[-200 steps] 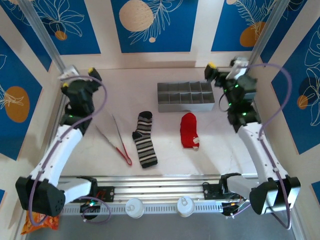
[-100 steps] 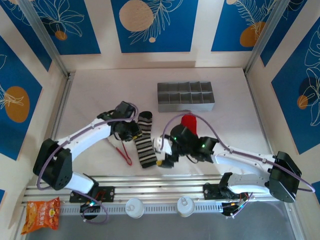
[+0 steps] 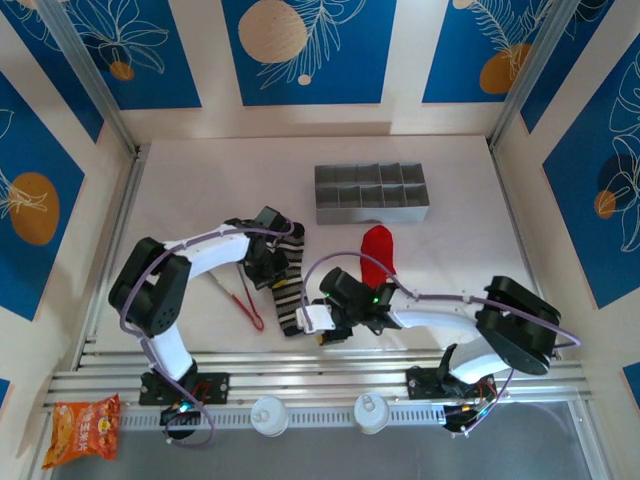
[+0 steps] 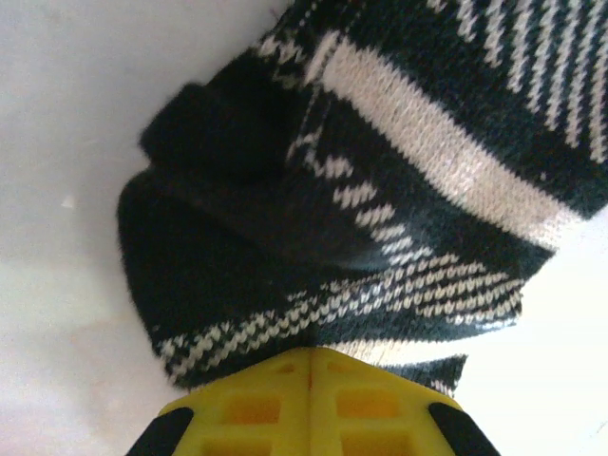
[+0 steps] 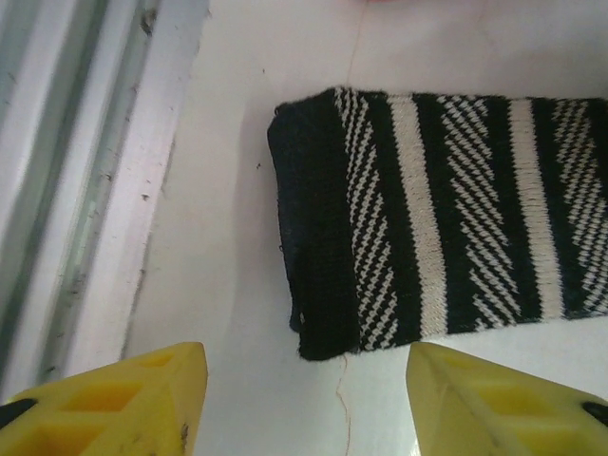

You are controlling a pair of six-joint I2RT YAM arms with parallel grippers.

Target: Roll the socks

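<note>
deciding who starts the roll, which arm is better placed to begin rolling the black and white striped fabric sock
Probably left: the left gripper is shut on the heel of the black and white striped fabric sock. The right gripper is open, not touching the near cuff.

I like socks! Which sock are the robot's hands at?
The black striped sock: the left gripper pinches its heel, and the right gripper hangs open over its near end. The red sock lies apart, untouched.
</note>
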